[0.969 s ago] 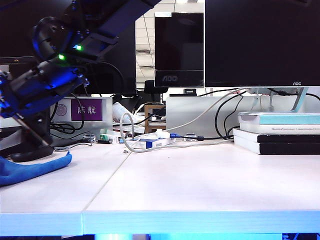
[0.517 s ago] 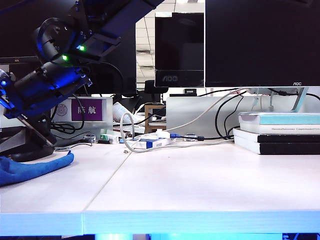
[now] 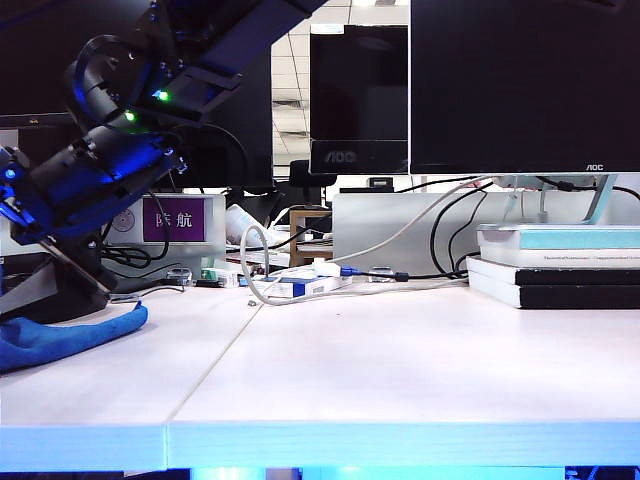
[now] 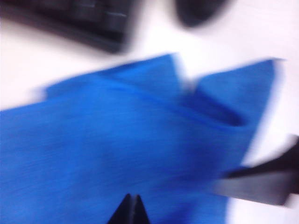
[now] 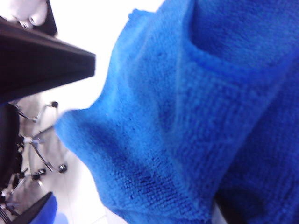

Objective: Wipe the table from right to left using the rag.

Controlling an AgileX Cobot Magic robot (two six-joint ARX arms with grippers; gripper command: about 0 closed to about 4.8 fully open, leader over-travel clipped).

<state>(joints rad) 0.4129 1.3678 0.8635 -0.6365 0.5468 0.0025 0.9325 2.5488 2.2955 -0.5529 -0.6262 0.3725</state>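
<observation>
The rag [image 3: 60,338] lies long side left-to-right, low left on the tabletop [image 3: 400,360], fuzzy, bright blue, rumpled. Left fingers [image 4: 129,212] are pressed together above it. Right fingers [image 5: 42,65] look spread wide.

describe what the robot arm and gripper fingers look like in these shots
In the exterior view the arm on the left is black, built of rounded joint housings and flat links, with small green indicator lights, a blue glow on its shell and black cables nearby. In the left wrist view the left gripper shows as dark pointed tips. The right gripper shows a flat black finger with a squared end.
</observation>
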